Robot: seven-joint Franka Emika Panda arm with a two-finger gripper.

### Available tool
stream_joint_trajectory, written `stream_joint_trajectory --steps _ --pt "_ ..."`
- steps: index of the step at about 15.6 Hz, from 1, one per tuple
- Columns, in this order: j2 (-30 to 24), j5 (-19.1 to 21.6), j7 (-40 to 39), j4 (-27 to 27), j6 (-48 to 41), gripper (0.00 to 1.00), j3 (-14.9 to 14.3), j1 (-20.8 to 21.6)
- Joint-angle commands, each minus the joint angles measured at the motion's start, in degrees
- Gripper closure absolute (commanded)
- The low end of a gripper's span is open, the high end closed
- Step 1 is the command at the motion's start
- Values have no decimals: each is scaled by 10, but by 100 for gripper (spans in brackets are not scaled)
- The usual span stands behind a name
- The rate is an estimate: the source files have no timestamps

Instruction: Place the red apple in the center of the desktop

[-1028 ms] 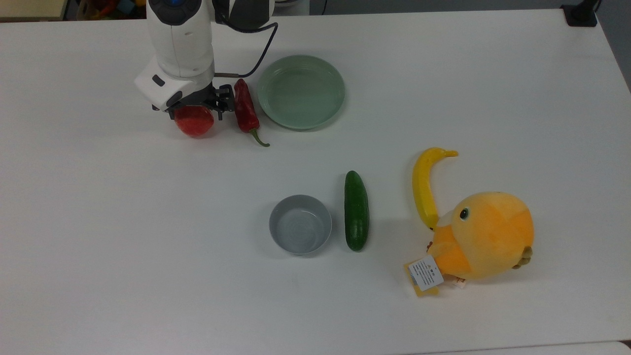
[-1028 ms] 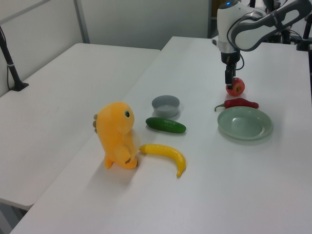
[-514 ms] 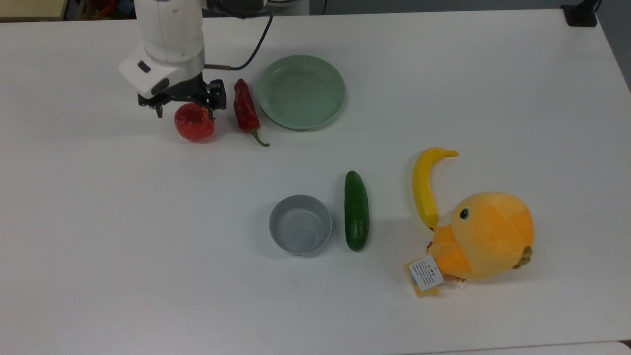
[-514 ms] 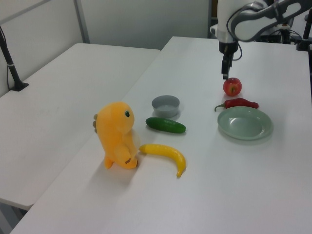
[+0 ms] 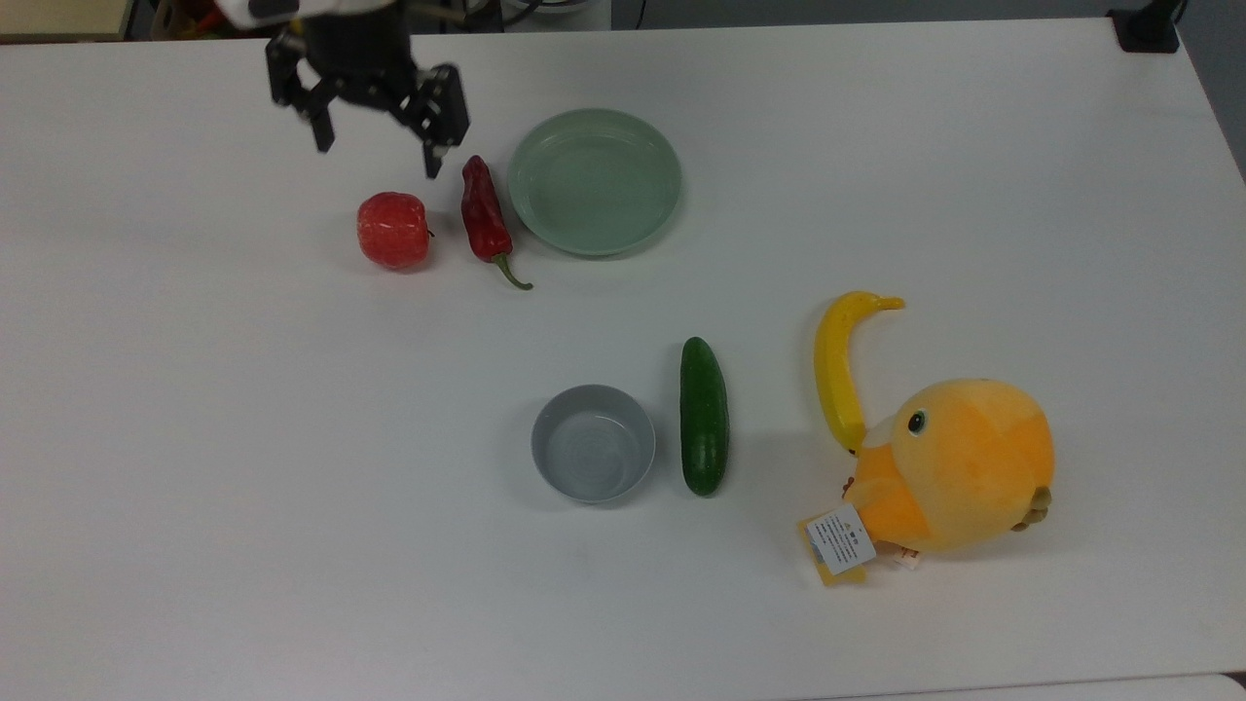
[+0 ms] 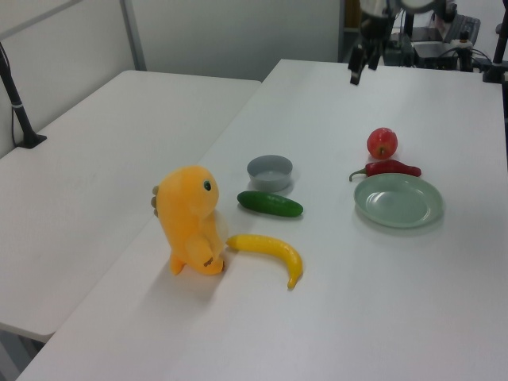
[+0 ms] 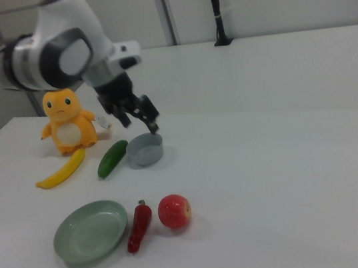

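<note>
Red apple [image 5: 393, 230]: set on the desktop [image 5: 243, 438], just beside the red chili pepper [image 5: 484, 217].
Gripper [image 5: 378, 148]: held above the apple, fingers spread, nothing gripped.

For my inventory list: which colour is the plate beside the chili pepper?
Pale green; the plate shows best in the top view.

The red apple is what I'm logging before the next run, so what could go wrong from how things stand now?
1. The red apple is round and rests free on the desktop; a nudge could roll it.
2. It lies close beside the red chili pepper, apart but near, so a return grasp might knock the pepper.
3. The open gripper hangs above the apple; coming straight down could clip it.
</note>
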Motion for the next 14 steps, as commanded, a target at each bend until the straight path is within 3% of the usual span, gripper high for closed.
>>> stream_joint_trajectory --steps 1,3,7,10,14 --pt "-46 21 36 -9 -61 0 -3 44" --pt "-47 43 25 -9 -68 0 1 44" --pt "-47 46 -52 -6 -72 0 -1 51" --pt "-53 38 -63 -6 -142 0 0 61" --pt "-57 47 -57 9 -151 0 1 59"
